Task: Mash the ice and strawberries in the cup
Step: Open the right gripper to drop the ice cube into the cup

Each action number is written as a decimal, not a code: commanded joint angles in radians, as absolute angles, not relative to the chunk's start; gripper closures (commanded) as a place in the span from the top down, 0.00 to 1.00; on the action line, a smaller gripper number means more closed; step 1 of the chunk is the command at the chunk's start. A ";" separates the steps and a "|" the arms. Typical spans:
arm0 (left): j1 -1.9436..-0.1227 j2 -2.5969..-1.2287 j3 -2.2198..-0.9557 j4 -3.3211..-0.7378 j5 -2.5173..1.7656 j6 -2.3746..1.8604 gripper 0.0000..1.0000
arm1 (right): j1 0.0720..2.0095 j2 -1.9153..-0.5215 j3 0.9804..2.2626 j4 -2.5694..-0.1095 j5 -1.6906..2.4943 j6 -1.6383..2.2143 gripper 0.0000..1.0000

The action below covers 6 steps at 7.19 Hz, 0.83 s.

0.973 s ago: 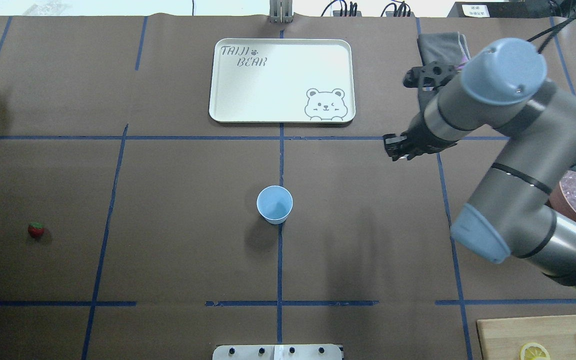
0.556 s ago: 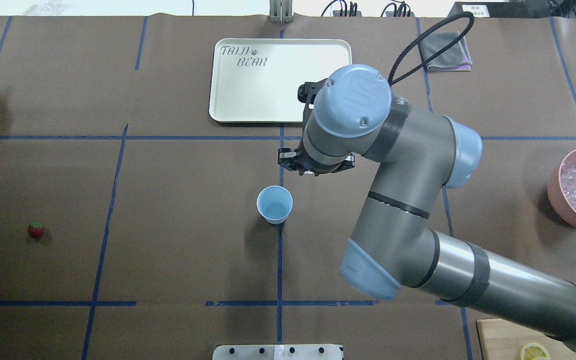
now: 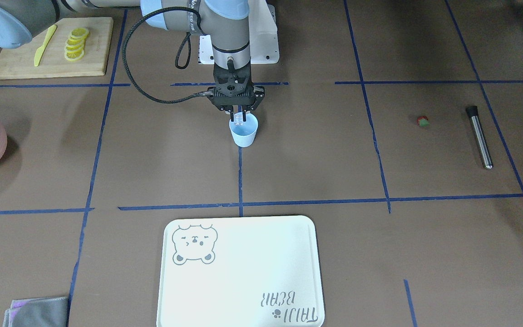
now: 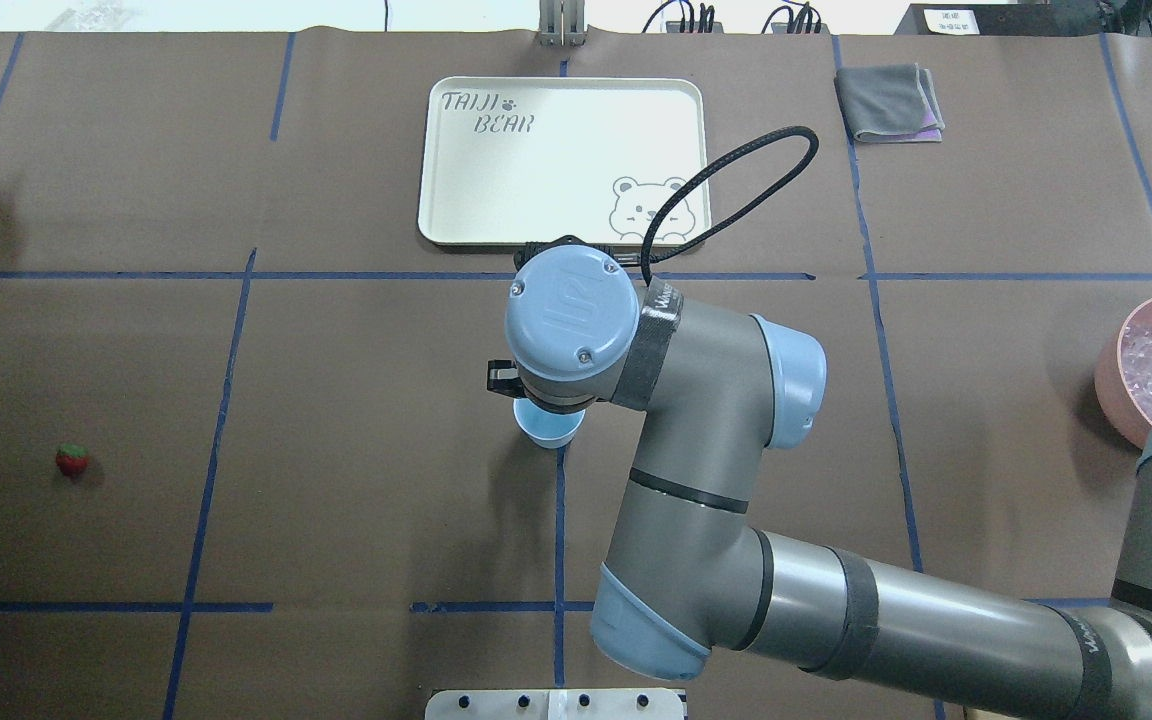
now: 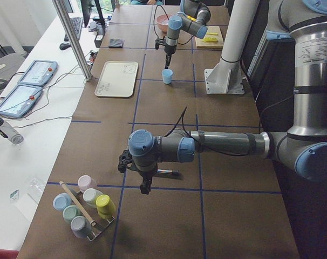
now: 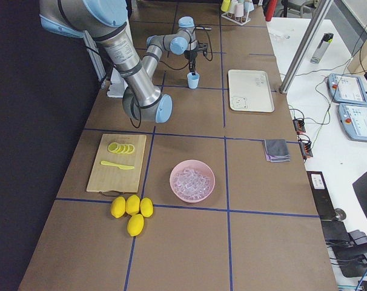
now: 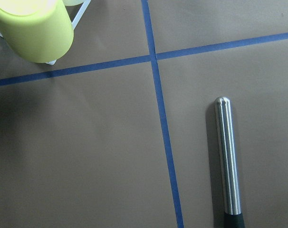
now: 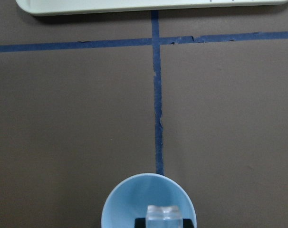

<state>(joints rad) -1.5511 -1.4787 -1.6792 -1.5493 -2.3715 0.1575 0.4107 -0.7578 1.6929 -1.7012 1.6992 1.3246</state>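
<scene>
1. Left gripper (image 5: 145, 189) hangs near the steel rod (image 7: 227, 156); you cannot tell whether it is spread or closed.
2. Your strawberry (image 4: 72, 459) lies on the table (image 4: 336, 400), well apart from both grippers.
3. Right gripper (image 3: 239, 119) pinches the ice (image 8: 163, 213) just over the cup (image 3: 244, 135) mouth.

overhead: cup (image 4: 546, 432) mostly hidden under right arm (image 4: 576, 325) | right wrist: ice (image 8: 162, 214) cut by edge
</scene>
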 commanded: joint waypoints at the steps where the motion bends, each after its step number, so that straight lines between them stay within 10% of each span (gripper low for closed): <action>1: -1.548 -1.479 -1.678 -1.549 -2.372 0.158 1.00 | 0.396 -0.752 1.678 -1.700 1.683 1.328 0.19; 2: -1.548 -1.479 -1.678 -1.549 -2.370 0.158 1.00 | 0.384 -0.753 1.672 -1.698 1.675 1.333 0.74; 3: -1.548 -1.479 -1.678 -1.551 -2.372 0.160 1.00 | 0.377 -0.752 1.667 -1.698 1.658 1.344 0.99; 6: -1.543 -1.479 -1.678 -1.551 -2.372 0.161 1.00 | 0.377 -0.752 1.672 -1.700 1.661 1.333 0.99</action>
<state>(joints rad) -1.5456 -1.4788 -1.6782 -1.5508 -2.3715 0.1599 0.3770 -0.7527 1.6680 -1.6985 1.6597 1.3385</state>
